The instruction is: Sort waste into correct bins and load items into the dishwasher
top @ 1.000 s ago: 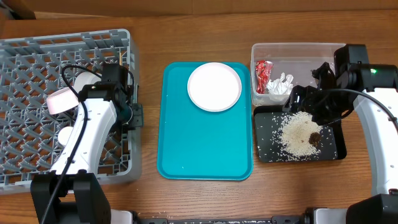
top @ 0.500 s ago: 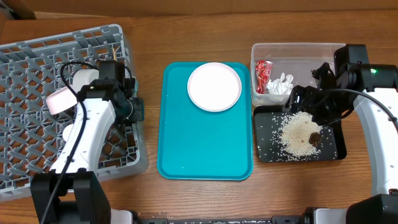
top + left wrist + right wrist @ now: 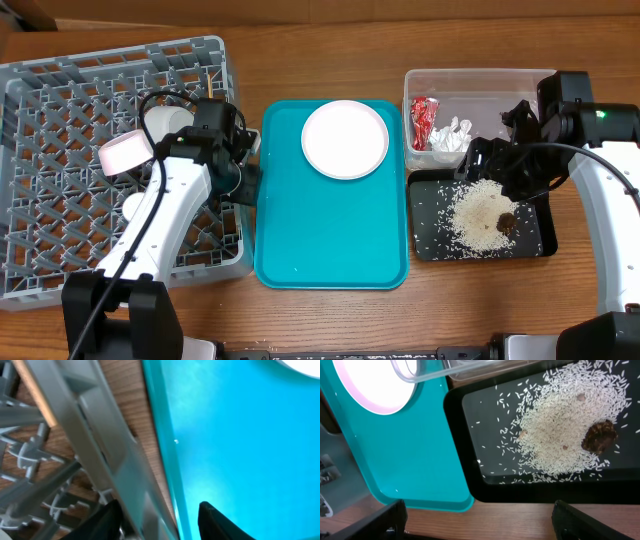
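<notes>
Your left hand (image 3: 159,507): released, astride the wall of the large grey plastic lattice rack (image 3: 110,55) | right hand (image 3: 480,510): released, empty | round white plate (image 3: 345,140), on large teal tray (image 3: 330,230), lies right of left hand, slightly ahead; left seems nearer.

1. No word, number, brand or sign can be read in any of the three views.
2. In the upper right of the overhead frame, the red-and-white wrapper (image 3: 420,122) shows red and white patches. They are too small to tell whether any of them are letters.
3. In the left wrist view, the grey dish rack (image 3: 100,460) and the teal tray (image 3: 240,460) show plain surfaces.
4. In the right wrist view, the black tray (image 3: 454,435) bears no legible marking.
</notes>
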### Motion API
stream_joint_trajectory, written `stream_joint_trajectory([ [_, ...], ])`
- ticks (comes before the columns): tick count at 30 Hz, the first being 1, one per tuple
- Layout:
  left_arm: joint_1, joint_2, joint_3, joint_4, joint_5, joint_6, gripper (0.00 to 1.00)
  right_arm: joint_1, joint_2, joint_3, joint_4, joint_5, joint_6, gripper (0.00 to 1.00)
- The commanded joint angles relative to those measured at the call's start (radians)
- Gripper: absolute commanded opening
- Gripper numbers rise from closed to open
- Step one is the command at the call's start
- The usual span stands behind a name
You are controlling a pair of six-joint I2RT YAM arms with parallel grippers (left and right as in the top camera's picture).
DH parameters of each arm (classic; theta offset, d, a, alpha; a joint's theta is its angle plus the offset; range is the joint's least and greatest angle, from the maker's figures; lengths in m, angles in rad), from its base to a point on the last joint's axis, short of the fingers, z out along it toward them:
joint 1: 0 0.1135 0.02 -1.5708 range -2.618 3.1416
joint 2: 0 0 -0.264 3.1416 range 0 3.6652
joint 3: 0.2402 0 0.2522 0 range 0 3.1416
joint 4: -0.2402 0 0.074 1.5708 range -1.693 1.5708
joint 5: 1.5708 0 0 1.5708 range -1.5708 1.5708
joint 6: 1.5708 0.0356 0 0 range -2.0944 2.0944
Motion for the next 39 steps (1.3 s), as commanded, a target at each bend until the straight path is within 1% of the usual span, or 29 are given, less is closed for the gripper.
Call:
stream_joint_trajectory([
  [1,-0.004,0.002,0.195,-0.149,-0.021,-0.021,0.52,0.001,-0.028,0.025,0.004,0.003,0.0,0.94],
  [2,-0.004,0.002,0.216,-0.171,-0.03,-0.034,0.51,0.001,-0.028,0.025,0.004,0.003,0.0,0.94],
  [3,0.001,0.002,0.277,-0.242,-0.05,-0.078,0.47,0.001,-0.028,0.025,0.004,0.003,0.0,0.94],
  [7,0.061,-0.009,0.361,-0.397,-0.051,-0.251,0.48,0.001,-0.028,0.025,0.004,0.003,0.0,0.94],
  [9,0.116,-0.053,0.36,-0.434,-0.051,-0.293,0.45,0.001,-0.028,0.025,0.004,0.003,0.0,0.94],
  [11,0.172,-0.121,0.355,-0.453,-0.053,-0.313,0.45,0.001,-0.028,0.025,0.004,0.003,0.0,0.94],
  [13,0.225,-0.189,0.347,-0.468,-0.053,-0.323,0.43,0.001,-0.028,0.025,0.004,0.003,0.0,0.94],
  [14,0.265,-0.241,0.335,-0.473,-0.053,-0.331,0.36,0.001,-0.028,0.025,0.005,0.003,0.0,0.94],
  [16,0.348,-0.33,0.298,-0.482,-0.082,-0.347,0.15,0.001,-0.028,0.025,0.005,0.002,0.0,0.94],
  [18,0.414,-0.382,0.256,-0.479,-0.151,-0.377,0.14,0.001,-0.028,0.025,0.004,0.002,0.0,0.94],
  [19,0.451,-0.399,0.23,-0.468,-0.186,-0.385,0.11,0.001,-0.028,0.025,0.004,0.002,0.0,0.94],
  [20,0.507,-0.41,0.194,-0.442,-0.201,-0.385,0.05,0.001,-0.028,0.025,0.004,0.002,0.0,0.94],
  [24,0.676,-0.38,0.069,-0.337,-0.2,-0.386,0.04,0.001,-0.028,0.025,0.003,0.002,0.0,0.94],
  [26,0.729,-0.361,0.026,-0.316,-0.198,-0.401,0.04,0.001,-0.028,0.025,0.0,0.002,0.0,0.94],
  [28,0.82,-0.326,-0.026,-0.301,-0.206,-0.403,0.04,0.001,-0.028,0.025,0.001,0.002,0.0,0.94],
  [33,0.977,-0.283,-0.058,-0.266,-0.208,-0.405,0.04,0.001,-0.028,0.025,0.005,0.002,0.0,0.94],
  [34,1.001,-0.282,-0.06,-0.253,-0.208,-0.415,0.04,0.001,-0.028,0.025,0.005,0.002,0.0,0.94],
  [36,1.054,-0.282,-0.079,-0.222,-0.202,-0.472,0.04,0.001,-0.028,0.025,0.005,0.002,0.0,0.94],
  [39,1.096,-0.282,-0.134,-0.167,-0.197,-0.498,0.04,0.001,-0.028,0.025,0.005,0.002,0.0,0.94],
])
